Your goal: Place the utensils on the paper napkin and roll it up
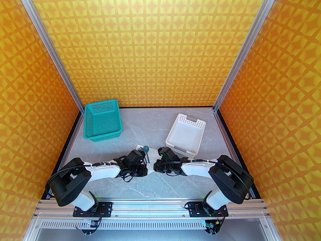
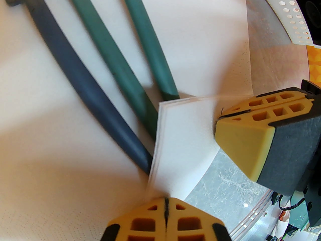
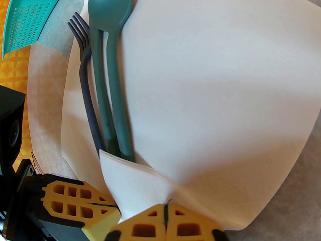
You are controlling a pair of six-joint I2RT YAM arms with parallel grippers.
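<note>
Top external view, from the left: a teal basket [image 1: 101, 109] stands at the far left corner of the grey table [image 1: 160, 187], well apart from the rest. Nearer, at mid-table, the two arms lean toward each other, their wrists almost meeting above the paper napkin [image 3: 213, 84], which lies flat between them. A white tray [image 1: 186, 134] sits near it, further back on the right.

In the left wrist view, the left gripper [image 2: 165, 202] has its yellow fingers pressed together. They pinch one edge of a napkin corner that is folded up over the handle ends. To the right of that flap, the right gripper [image 3: 166, 207] has its fingers closed too, nipping the flap's other edge.

In the right wrist view, the utensils [image 3: 103, 102] lie side by side on the napkin's left part. The dark fork [image 3: 81, 34] is leftmost, its tines near the sheet's edge. Next comes a plain green handle, then the spoon [image 3: 110, 5], its round bowl at the far edge. All three handle ends are tucked under the folded corner. To the right, the sheet spreads out bare.
</note>
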